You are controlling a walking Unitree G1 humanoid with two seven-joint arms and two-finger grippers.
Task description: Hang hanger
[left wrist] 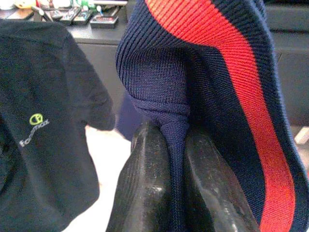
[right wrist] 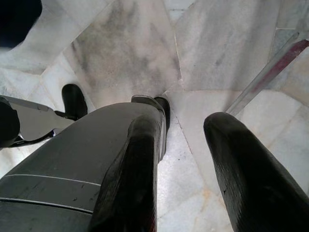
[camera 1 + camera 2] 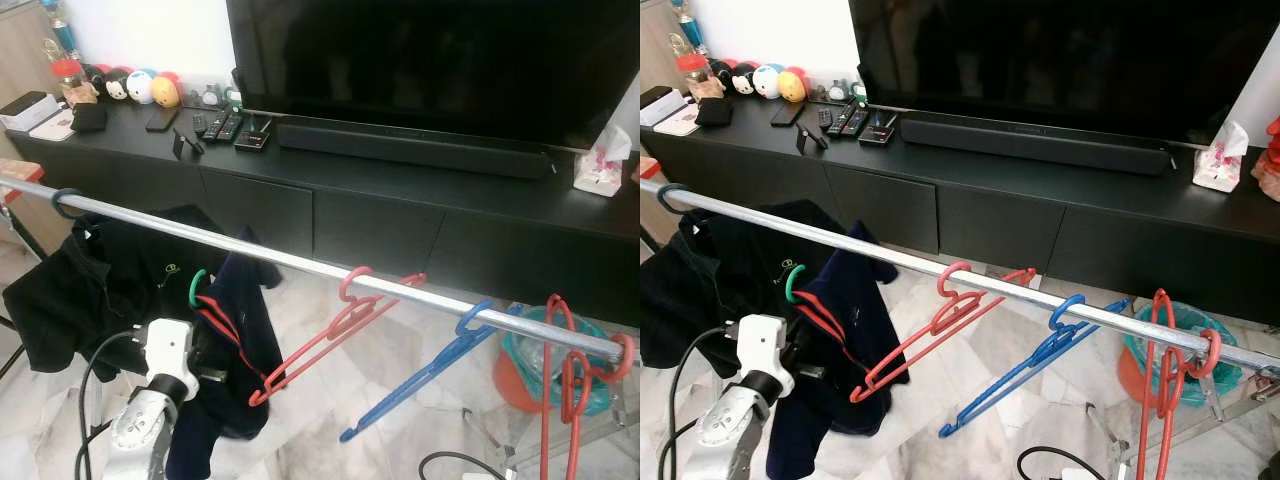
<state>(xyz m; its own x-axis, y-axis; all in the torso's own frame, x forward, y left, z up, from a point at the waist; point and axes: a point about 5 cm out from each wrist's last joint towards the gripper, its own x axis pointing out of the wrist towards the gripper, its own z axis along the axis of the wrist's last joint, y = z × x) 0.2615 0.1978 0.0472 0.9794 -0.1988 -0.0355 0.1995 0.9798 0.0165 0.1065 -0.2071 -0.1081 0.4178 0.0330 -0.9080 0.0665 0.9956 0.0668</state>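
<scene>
Evidently unfinished, the left hand (image 1: 176, 159) is clenched on a navy knit garment with a red stripe (image 1: 217, 72), its green hanger hook (image 3: 197, 288) just below the silver metal rail (image 3: 300, 262), not yet hooked on

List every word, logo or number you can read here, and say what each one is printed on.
Black shirt: a yellow-green round logo with pale lettering beneath it, too blurred to read.
The same logo in the left eye view: too small to read.
Tissue pack on the TV cabinet: a pattern, no legible text.
Nothing else carries readable text.
</scene>
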